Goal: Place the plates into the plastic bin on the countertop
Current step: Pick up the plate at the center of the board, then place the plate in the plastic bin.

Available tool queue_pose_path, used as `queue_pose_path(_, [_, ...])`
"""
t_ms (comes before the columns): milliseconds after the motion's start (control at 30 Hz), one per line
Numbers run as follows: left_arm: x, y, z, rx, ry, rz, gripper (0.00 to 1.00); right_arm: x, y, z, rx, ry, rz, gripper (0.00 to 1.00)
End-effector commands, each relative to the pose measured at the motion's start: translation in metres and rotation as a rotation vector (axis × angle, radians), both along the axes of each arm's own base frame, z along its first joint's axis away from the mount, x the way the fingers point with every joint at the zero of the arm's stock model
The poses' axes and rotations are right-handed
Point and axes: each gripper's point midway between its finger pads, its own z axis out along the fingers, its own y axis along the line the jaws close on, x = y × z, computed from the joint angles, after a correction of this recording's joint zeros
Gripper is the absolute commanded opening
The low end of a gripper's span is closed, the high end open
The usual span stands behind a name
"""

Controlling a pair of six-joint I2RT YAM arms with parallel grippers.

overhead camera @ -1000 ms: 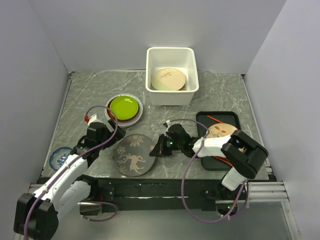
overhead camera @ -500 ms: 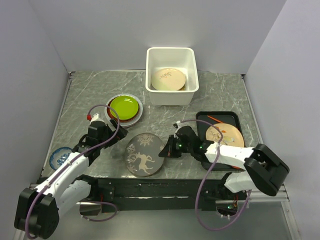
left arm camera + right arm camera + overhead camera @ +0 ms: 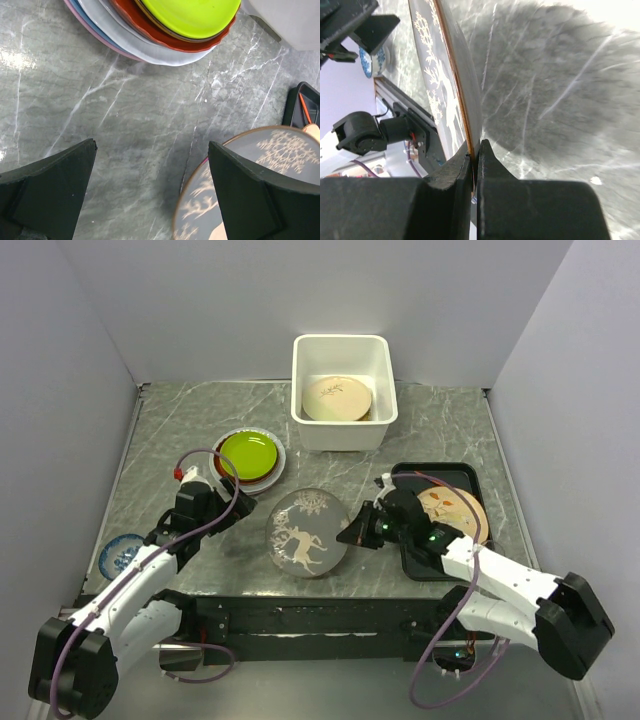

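Observation:
My right gripper (image 3: 358, 534) (image 3: 474, 148) is shut on the rim of a grey patterned plate (image 3: 306, 531) (image 3: 451, 85) (image 3: 260, 190), held lifted over the countertop (image 3: 400, 440). The white plastic bin (image 3: 342, 348) stands at the back centre with a cream plate (image 3: 337, 398) inside. A stack of plates topped by a lime green one (image 3: 247, 454) (image 3: 192, 15) sits at the left. My left gripper (image 3: 228, 512) (image 3: 150, 187) hangs open over bare marble below that stack, holding nothing. A leaf-patterned tan plate (image 3: 452, 508) lies in the black tray (image 3: 432, 474).
A small blue-and-white dish (image 3: 120, 554) lies near the left front edge. Grey walls close the countertop on three sides. The tray's corner (image 3: 300, 102) shows at the right of the left wrist view.
My right gripper has carried the grey patterned plate rightward and up off the countertop, tilting it. The right arm has drawn back. The left arm has barely moved.

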Motion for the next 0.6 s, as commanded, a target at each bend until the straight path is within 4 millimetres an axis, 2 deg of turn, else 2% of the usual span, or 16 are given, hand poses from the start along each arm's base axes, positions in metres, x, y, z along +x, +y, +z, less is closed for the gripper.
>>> queue_pose_path(0, [0.003,-0.004,0.014,-0.018,-0.054,-0.013,0.99,0.024,0.000,0.063,0.113,-0.175,-0.019,0.00])
queue_pose_path(100, [0.000,-0.003,0.016,-0.018,-0.059,-0.014,0.99,0.030,-0.012,0.066,0.104,-0.180,-0.040,0.00])
queue_pose_path(267, [-0.004,-0.001,0.016,-0.017,-0.055,-0.014,0.99,0.037,-0.018,0.074,0.100,-0.197,-0.041,0.00])
queue_pose_path(400, [-0.008,0.000,0.015,-0.018,-0.043,-0.013,0.99,0.041,-0.015,0.080,0.110,-0.207,-0.026,0.00])
queue_pose_path(567, [-0.012,0.012,0.015,0.015,-0.038,0.037,0.99,0.051,-0.006,0.080,0.116,-0.200,0.000,0.00])
